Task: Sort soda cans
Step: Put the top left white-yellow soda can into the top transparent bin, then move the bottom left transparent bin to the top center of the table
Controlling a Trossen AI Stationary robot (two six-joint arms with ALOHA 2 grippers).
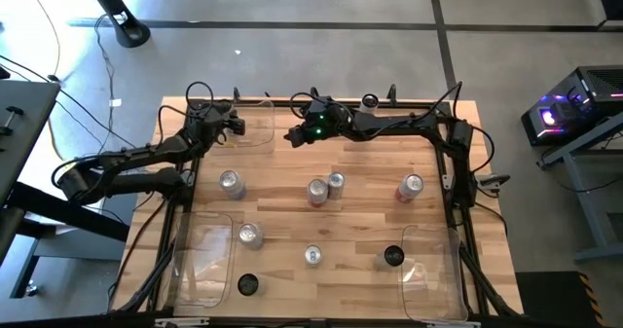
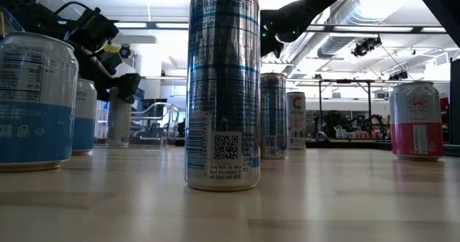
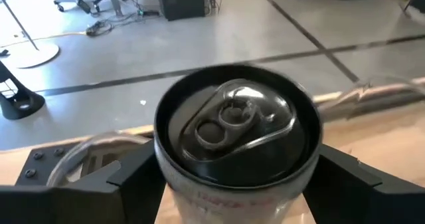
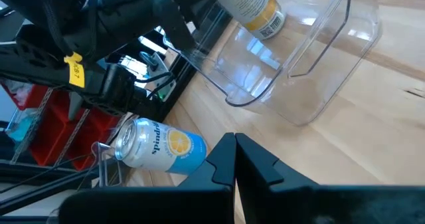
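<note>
My left gripper sits at the table's far-left corner, its jaws standing on either side of a black-topped can. I cannot tell whether they pinch it or merely flank it. From the right wrist camera that can appears tilted, its yellow-banded body at the open mouth of a clear bin. The left arm comes in from the table's left side, elbow bent outward, forearm running along the far-left edge toward that bin.

My right gripper has its jaws pressed together with nothing between them. It hangs above the far edge near the middle, just beside the same bin. The right arm stretches from its base at the far-right corner, lying nearly straight along the back of the table.

The other soda cans stand scattered and upright across the wood: one toward the left, a pair touching at centre, a red-and-silver one on the right, and more nearer the front, among them a dark-topped one.
</note>
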